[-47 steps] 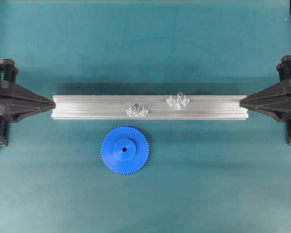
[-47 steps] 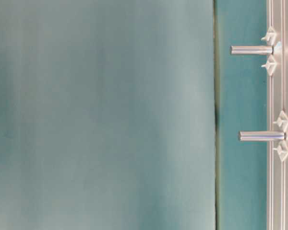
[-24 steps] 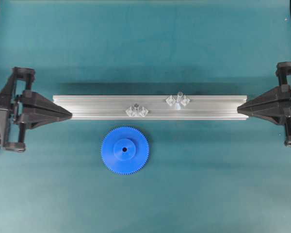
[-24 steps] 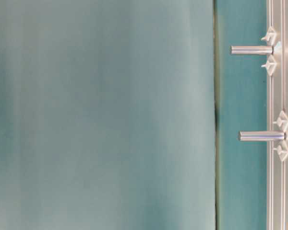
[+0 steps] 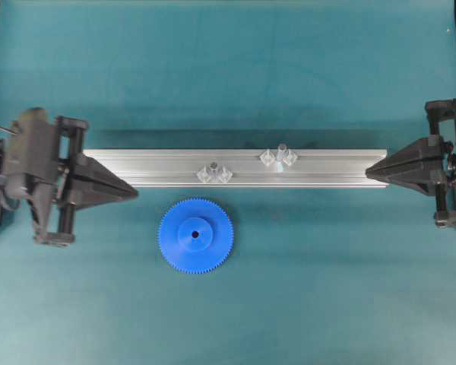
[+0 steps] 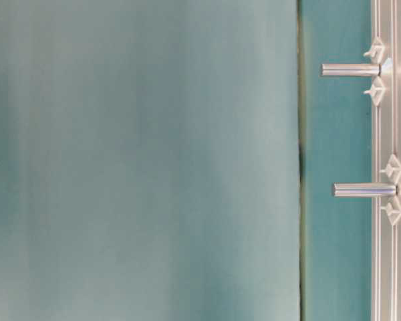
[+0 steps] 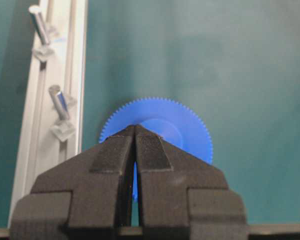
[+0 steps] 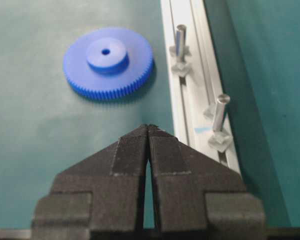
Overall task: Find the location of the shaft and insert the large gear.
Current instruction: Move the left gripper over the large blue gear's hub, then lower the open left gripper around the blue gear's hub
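I judge the step in hand to be the approach to the large bright blue toothed plastic gear (image 5: pixel 195 236), which lies flat on the teal mat at lower centre of the overhead view, just below the long grooved aluminium rail (image 5: pixel 235 168). The pale silvery upright shaft (image 5: pixel 281 149) stands on that rail, right of centre, between clear faceted mounts. My left gripper (image 5: pixel 134 192) is fully closed and empty; my right gripper (image 5: pixel 368 170) is likewise pinched together, holding nothing. To do this well, I should open the left fingers wide before descending and take the gear across its rim, keeping it level. Against the earlier overhead frame, the left gripper has advanced rightward toward the gear; the right has barely shifted.
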Available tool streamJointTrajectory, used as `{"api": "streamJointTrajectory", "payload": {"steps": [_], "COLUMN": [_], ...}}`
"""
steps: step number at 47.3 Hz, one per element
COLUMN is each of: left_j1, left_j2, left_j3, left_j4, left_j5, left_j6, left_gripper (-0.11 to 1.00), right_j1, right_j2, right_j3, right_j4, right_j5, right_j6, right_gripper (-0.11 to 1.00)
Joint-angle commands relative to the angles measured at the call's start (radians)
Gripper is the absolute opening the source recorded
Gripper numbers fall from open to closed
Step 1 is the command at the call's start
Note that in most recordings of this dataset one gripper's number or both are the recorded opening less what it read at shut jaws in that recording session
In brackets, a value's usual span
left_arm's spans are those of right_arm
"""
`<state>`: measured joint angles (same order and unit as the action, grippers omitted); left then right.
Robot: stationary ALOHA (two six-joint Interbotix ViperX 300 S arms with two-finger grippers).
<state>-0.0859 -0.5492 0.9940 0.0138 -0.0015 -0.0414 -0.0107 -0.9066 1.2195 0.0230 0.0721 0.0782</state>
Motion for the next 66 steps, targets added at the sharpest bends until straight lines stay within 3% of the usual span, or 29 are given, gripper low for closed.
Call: {"api": "streamJointTrajectory", "payload": {"steps": [1, 16, 32, 66], "left_j1": [-0.012, -0.038, -0.04, -0.04], "left_j2": [0.049, 0.213, 0.311, 0.471], "left_j3": [-0.043, -0.13, -0.227, -0.354], "left_j4": [0.002, 0.002, 0.002, 0.002], "left_j5": [0.005, 0.035, 0.183, 0.272], "left_j6": [0.002, 0.002, 0.002, -0.006], "left_gripper": [-0.01, -0.01, -0.01, -0.02], "right_j1": [-0.005, -0.011, -0.012, -0.012], "right_j2": [0.008, 0.011, 0.011, 0.011], "right_j3": [-0.021, -0.015, -0.012, -0.011], "right_j4": [0.0, -0.003, -0.002, -0.002], "right_j5": [-0.003, 0.04, 0.066, 0.112], "right_j6": [0.005, 0.006, 0.006, 0.008], "right_gripper": [0.01, 0.01, 0.01, 0.01]}}
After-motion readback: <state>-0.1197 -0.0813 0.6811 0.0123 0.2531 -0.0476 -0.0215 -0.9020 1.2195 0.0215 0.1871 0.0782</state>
